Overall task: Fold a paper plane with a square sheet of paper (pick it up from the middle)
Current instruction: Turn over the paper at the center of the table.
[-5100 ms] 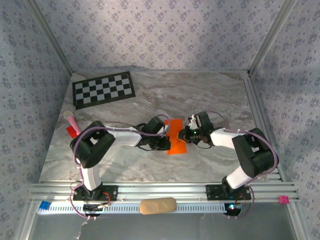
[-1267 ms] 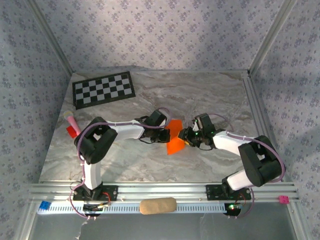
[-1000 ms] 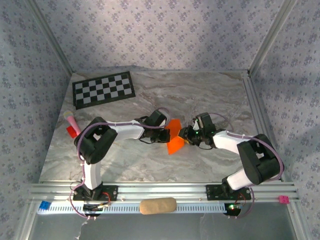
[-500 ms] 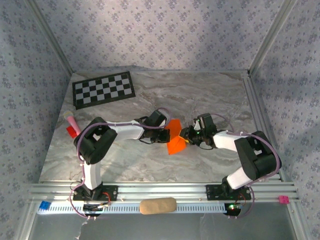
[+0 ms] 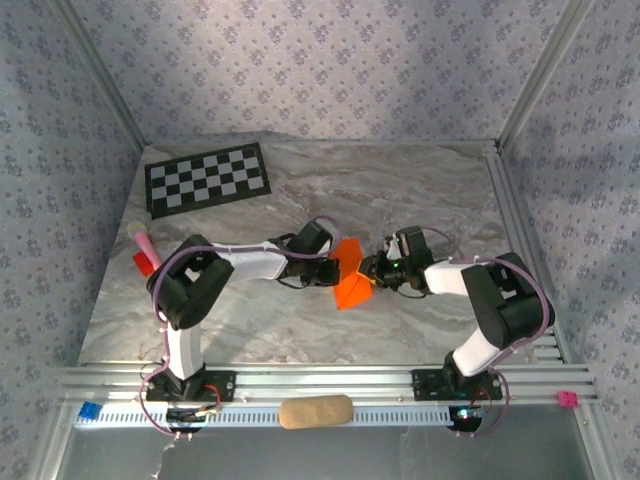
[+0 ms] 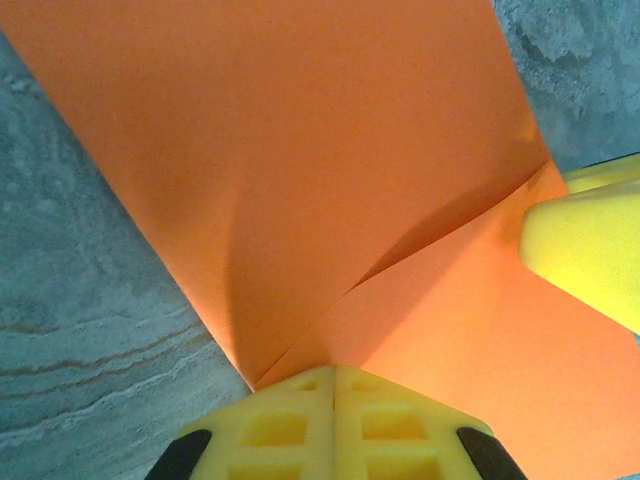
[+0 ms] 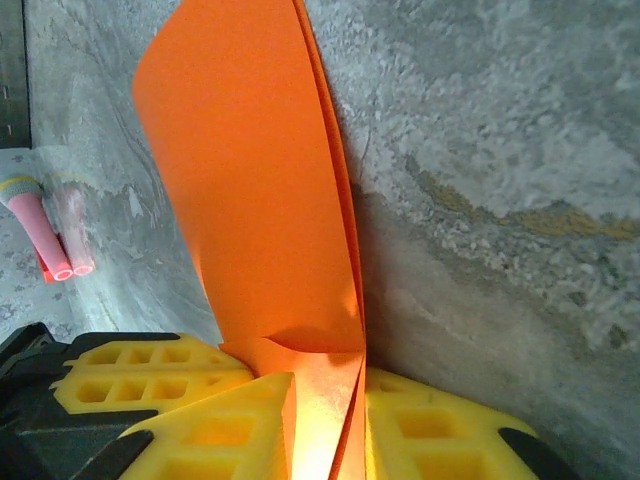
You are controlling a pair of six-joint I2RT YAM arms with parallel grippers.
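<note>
The square sheet of paper (image 5: 351, 277), bright orange and creased into a smaller folded shape, stands partly raised off the marble table (image 5: 400, 190) between my two grippers. My left gripper (image 5: 329, 268) is shut on its left edge; in the left wrist view the yellow fingertips (image 6: 300, 425) meet where the paper's (image 6: 300, 150) fold lines converge. My right gripper (image 5: 373, 271) is at the paper's right edge. In the right wrist view its fingers (image 7: 440, 435) stand a little apart around the paper's (image 7: 250, 160) layered edge, with a narrow gap still showing between them.
A black-and-white checkerboard sheet (image 5: 208, 178) lies at the back left. A small red and pink object (image 5: 144, 250) sits near the left edge and shows as the same object (image 7: 55, 235) in the right wrist view. A tan oval pad (image 5: 315, 411) rests on the front rail.
The right gripper's jaws have widened around the paper's edge, and the right arm's elbow has swung inward. The left gripper has kept its hold and place.
</note>
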